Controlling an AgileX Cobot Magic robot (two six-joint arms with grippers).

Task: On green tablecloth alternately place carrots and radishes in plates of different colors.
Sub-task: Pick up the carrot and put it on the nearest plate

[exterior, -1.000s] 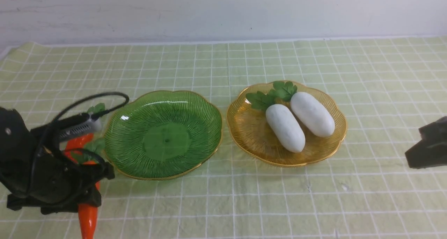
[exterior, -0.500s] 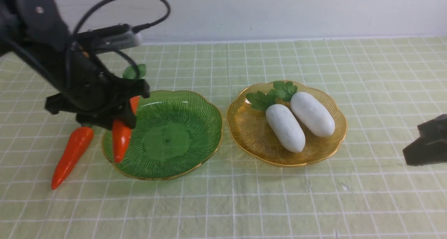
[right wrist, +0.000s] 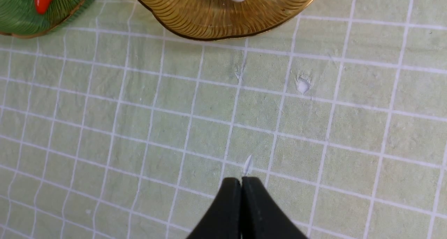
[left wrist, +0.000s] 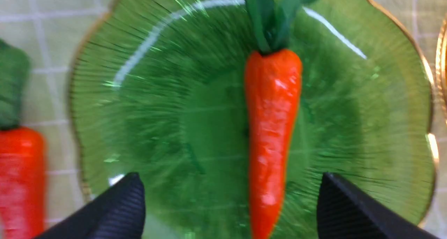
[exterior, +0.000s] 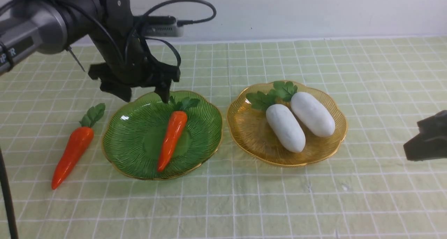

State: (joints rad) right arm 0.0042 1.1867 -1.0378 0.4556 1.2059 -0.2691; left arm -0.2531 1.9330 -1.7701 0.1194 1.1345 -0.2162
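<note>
One carrot point(exterior: 171, 139) lies across the middle of the dark green plate point(exterior: 132, 158), leafy top toward the far rim. My left gripper point(exterior: 144, 97) hangs open just above that far rim, holding nothing; in the left wrist view its black fingertips point(left wrist: 129, 197) stand wide on either side of the carrot point(left wrist: 272, 127). A second carrot point(exterior: 71, 151) rests on the green tablecloth point(exterior: 244, 204), left of the plate. Two white radishes point(exterior: 285, 127) point(exterior: 312, 114) lie side by side in the amber plate point(exterior: 251, 137). My right gripper point(right wrist: 241, 179) is shut and empty over bare cloth at the right.
The two plates sit almost touching at the centre. A white wall runs along the cloth's far edge. The left arm's cable point(exterior: 185, 3) loops above the green plate. Small white specks point(right wrist: 303, 85) mark the cloth in front of the amber plate.
My left gripper lifted one carrot from the cloth at the left, carried it over the green plate and opened. That carrot now lies in the plate. The right gripper barely shifted.
</note>
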